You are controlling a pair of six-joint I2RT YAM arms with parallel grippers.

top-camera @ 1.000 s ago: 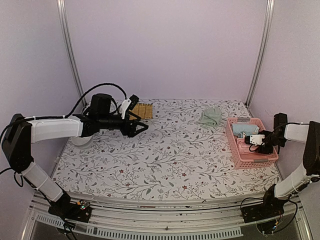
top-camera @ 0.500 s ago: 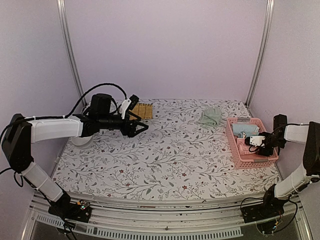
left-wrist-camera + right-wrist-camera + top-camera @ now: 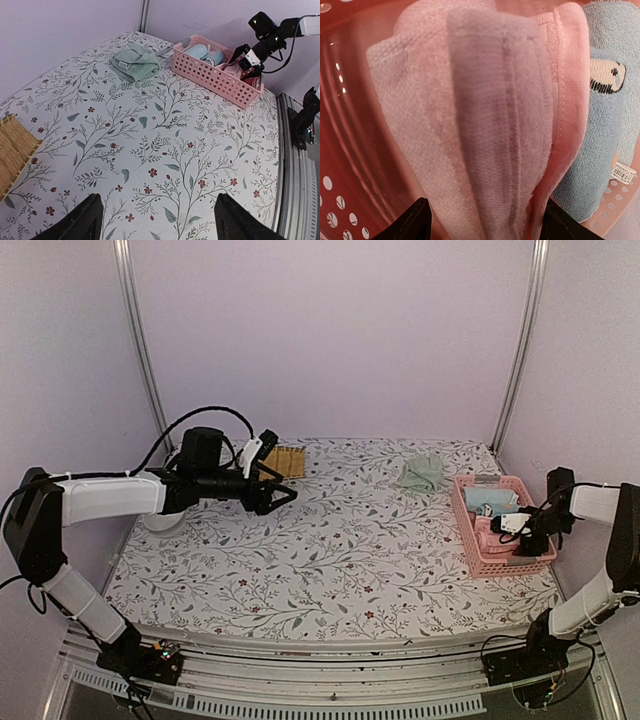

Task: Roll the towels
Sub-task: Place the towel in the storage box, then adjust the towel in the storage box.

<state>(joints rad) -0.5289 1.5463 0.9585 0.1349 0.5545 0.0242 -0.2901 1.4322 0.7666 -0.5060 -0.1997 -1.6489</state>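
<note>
Woven mat (image 3: 285,461) far left, with the left gripper (image 3: 284,496) hovering near it, fingers spread and empty, parked clear I'd guess. The green towel (image 3: 420,474) is lying bunched at the back, not yet rolled. The right gripper (image 3: 487,222) is straddling the pink towel (image 3: 485,125) stowed in the basket (image 3: 215,77), fingers spread, beside the blue towel (image 3: 600,125).

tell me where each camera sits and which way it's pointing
Top external: fixed above and behind the arms, looking down on the table; both arms show, left gripper and right gripper.
Left wrist: on the left arm, facing across the table to the pink basket and green towel; its own fingertips at the bottom edge.
Right wrist: inside the basket, close on the pink towel and blue towel; its fingertips at the bottom.
Shared: top and left wrist both show the basket, green towel and right gripper.
</note>
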